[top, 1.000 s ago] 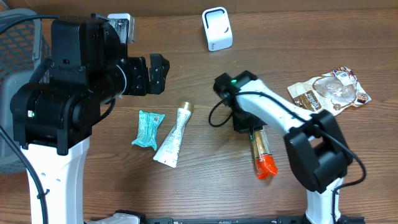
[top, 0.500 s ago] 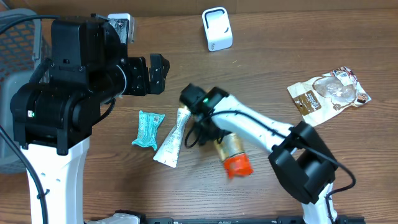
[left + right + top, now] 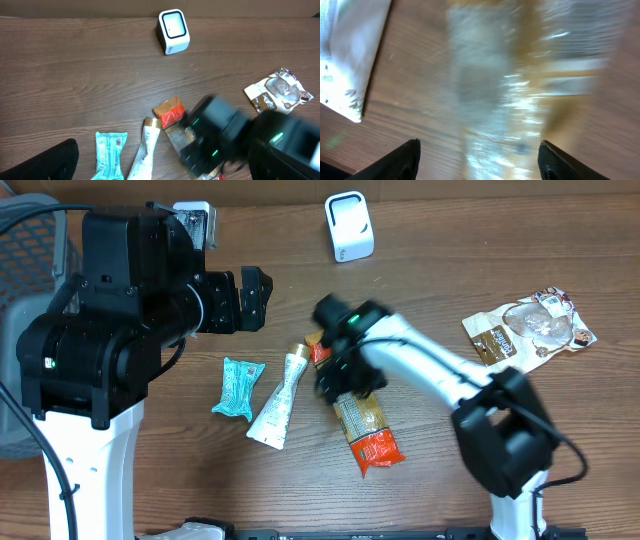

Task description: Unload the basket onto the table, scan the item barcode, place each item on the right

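Note:
A long gold packet (image 3: 362,425) with red ends lies flat on the table, just right of the white tube (image 3: 280,400). My right gripper (image 3: 340,378) hovers over its upper half, jaws spread wide. In the right wrist view the blurred packet (image 3: 520,100) lies below and between the two fingertips (image 3: 402,160), touching neither. The white barcode scanner (image 3: 349,226) stands at the far edge, well away from the packet. My left gripper (image 3: 250,298) hangs open and empty at the left; the left wrist view shows the scanner (image 3: 173,31) and the packet's red end (image 3: 169,111).
A teal packet (image 3: 238,387) lies left of the tube. A brown and clear snack bag (image 3: 530,328) sits at the right. The left arm's bulky black body (image 3: 110,320) fills the left side, beside a grey basket (image 3: 20,240).
The right gripper carried the gold packet leftward from the middle right, then opened. The packet now lies beside the tube. The left arm has not moved.

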Tool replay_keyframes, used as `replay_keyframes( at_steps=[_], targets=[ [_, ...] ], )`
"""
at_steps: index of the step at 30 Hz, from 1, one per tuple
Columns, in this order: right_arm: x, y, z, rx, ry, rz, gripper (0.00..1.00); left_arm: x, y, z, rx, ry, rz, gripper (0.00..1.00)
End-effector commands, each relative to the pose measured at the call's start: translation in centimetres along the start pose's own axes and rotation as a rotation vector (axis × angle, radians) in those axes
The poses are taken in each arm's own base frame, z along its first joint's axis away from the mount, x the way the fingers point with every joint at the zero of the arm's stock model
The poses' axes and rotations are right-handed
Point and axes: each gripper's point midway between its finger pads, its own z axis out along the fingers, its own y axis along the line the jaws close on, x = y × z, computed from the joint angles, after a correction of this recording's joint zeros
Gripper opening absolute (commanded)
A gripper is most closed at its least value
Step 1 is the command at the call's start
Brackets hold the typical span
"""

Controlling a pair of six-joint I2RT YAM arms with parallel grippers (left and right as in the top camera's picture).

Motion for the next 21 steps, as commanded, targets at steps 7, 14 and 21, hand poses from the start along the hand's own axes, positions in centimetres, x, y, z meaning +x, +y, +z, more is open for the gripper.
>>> replay_keyframes(
  at_steps=[7,14,21],
  targets=[
    [-1.1,-4.7,-5.2,-0.241,-0.084,-0.073,0.77,-0.2,-0.2,0.0,0.009,-0.005,0.023,1.0],
    [0.9,-5.1,-1.3,-0.278,-0.033,-0.075,0.76,-0.2,-0.2,0.0,0.009,-0.006,0.023,0.99],
    [1.8,-4.3,1.6,-0.373,-0.05,-0.084,0.77,-0.2,-0.2,0.0,0.009,-0.006,0.024,1.0]
  ],
)
